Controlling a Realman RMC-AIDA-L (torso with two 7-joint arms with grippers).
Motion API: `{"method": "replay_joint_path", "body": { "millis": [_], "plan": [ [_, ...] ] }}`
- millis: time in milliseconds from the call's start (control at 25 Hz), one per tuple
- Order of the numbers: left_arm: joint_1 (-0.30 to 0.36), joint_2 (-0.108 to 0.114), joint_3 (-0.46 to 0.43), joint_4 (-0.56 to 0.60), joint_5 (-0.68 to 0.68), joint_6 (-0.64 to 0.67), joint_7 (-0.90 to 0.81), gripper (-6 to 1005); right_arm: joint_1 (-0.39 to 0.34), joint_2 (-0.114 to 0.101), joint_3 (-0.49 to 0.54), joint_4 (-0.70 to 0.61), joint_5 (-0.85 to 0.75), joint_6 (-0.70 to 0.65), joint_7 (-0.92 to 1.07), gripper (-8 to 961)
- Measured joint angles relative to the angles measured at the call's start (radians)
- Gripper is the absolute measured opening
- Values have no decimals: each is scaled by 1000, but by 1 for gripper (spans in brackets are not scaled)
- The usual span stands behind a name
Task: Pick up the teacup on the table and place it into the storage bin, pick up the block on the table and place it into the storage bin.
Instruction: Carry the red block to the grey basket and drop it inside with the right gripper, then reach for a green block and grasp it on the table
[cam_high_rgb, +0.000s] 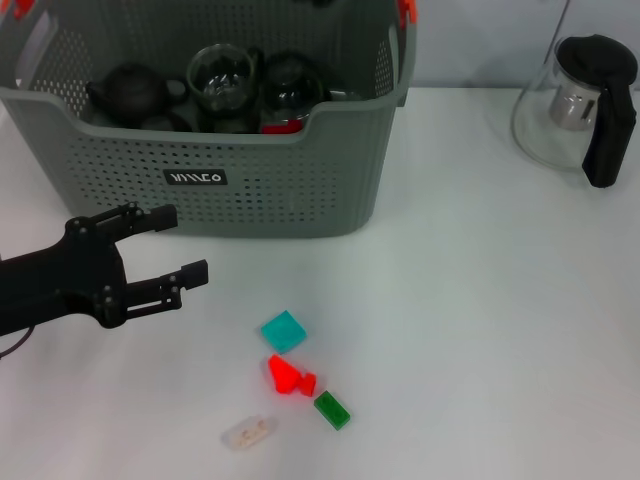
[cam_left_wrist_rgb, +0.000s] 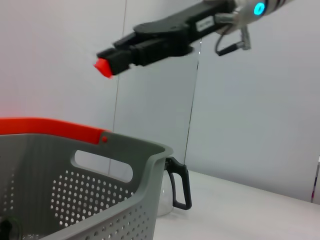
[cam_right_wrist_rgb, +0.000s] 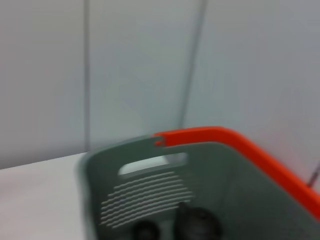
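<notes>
**Block is being carried to the bin; release is next**

The right gripper (cam_left_wrist_rgb: 112, 59) is hanging high in the air, above and just beyond the bin (cam_left_wrist_rgb: 115, 165) rim as the left wrist view shows it. Its jaws are pinching a small red block (cam_left_wrist_rgb: 102, 66) at their very tip. The arm is reaching in level, with the block leading. The block is too small to tell its long axis.

I judge that the placing step for the block is under way. A glass teacup (cam_high_rgb: 222, 78) is already sitting upright in the bin among dark teapots. The next move calls for bringing the gripper over the open basket, lowering it a little, and parting the jaws so the block is falling inside, clear of the glassware.

The bin is standing open side up on the table (cam_high_rgb: 480, 330), its long side facing the robot.

The left gripper (cam_high_rgb: 185, 243) is idling low by the bin's front wall with its fingers spread apart and nothing between them.

A teal block (cam_high_rgb: 284, 331), a red piece (cam_high_rgb: 288, 377), a green block (cam_high_rgb: 332, 410) and a clear block (cam_high_rgb: 248, 432) are lying on the table; the green one is lying diagonally.
</notes>
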Motion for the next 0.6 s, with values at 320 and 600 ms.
{"method": "replay_joint_path", "body": {
  "millis": [320, 600],
  "plan": [
    [2, 0, 0, 0, -1, -2, 0, 815, 57, -4, 40, 102, -92, 82, -7, 289],
    [2, 0, 0, -1, -1, -6, 1, 815, -4, 2, 23, 42, -65, 0, -80, 604]
  ]
}}
